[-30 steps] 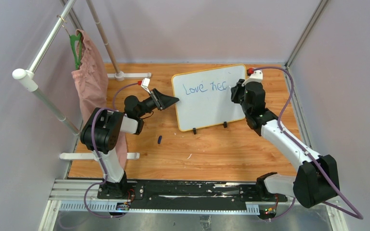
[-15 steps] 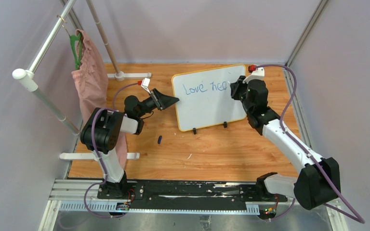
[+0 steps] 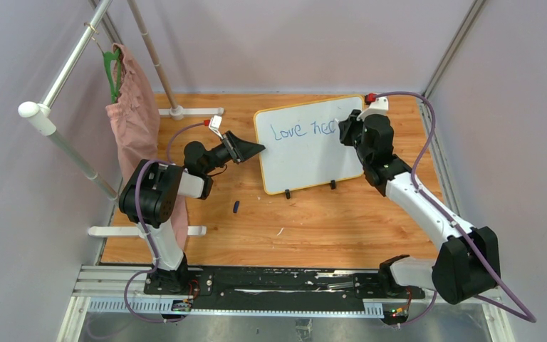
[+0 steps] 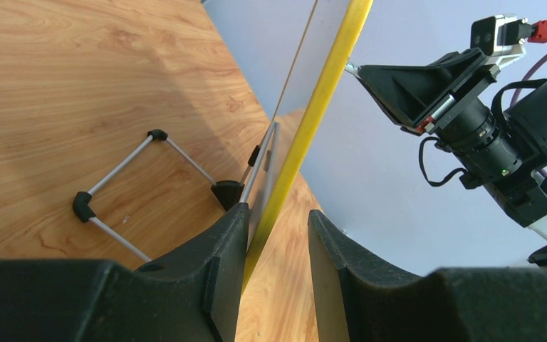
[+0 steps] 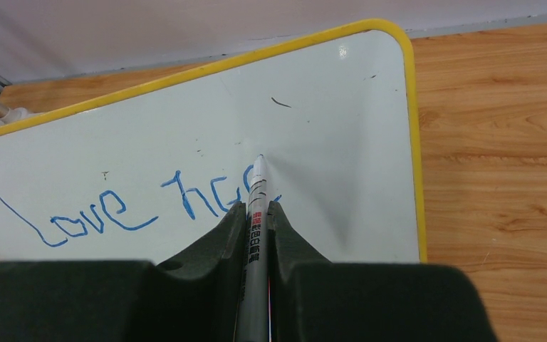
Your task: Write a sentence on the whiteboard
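Note:
The whiteboard stands tilted on the wooden table, white with a yellow rim. The sentence is blue handwriting reading "Love" and the start of a second word. My right gripper is shut on a grey marker, whose tip touches the board just right of the last letter. In the top view that gripper is at the board's upper right. My left gripper straddles the board's left edge: one finger lies against the rim, and the other stands off with a gap.
A small dark cap lies on the table left of the board's black feet. A pink cloth hangs from a green hanger on the white pipe rack at the left. The board's wire stand rests behind it.
My right gripper has shifted slightly up and back along the board with the marker, and the last blue letter has gained a stroke. The left arm has not moved.

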Controlling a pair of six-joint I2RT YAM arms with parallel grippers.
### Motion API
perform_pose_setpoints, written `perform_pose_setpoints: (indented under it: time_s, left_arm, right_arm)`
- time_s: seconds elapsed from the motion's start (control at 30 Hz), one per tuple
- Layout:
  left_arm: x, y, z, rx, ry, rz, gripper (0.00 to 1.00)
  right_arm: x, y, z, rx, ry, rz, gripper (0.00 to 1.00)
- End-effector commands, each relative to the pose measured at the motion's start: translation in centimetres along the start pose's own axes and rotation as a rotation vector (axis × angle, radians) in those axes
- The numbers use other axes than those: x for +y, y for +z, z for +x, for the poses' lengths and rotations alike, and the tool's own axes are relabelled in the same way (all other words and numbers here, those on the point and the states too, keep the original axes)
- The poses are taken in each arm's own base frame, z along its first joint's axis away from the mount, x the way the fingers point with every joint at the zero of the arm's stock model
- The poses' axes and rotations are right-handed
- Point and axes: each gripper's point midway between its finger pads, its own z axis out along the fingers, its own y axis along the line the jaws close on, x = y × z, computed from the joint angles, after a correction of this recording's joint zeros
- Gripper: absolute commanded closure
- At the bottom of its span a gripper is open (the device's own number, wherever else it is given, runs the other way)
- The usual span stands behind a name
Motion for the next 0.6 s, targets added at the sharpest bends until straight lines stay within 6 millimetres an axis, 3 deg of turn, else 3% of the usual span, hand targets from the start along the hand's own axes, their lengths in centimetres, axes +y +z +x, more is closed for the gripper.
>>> perform_pose_setpoints:
  time_s: [0.0,0.57]
  left_arm:
    - [-1.6,0.2,-0.1,0.004,0.045,0.056,0.59]
    - [-1.9,0.2,-0.3,0.001,0.052,0.062,0.59]
  right_arm:
    - [-0.2,0.2,-1.4,-0.033,0.008,0.006,1.0]
    - [-1.3,0.4,1.2,0.026,-0.005,0.045,1.0]
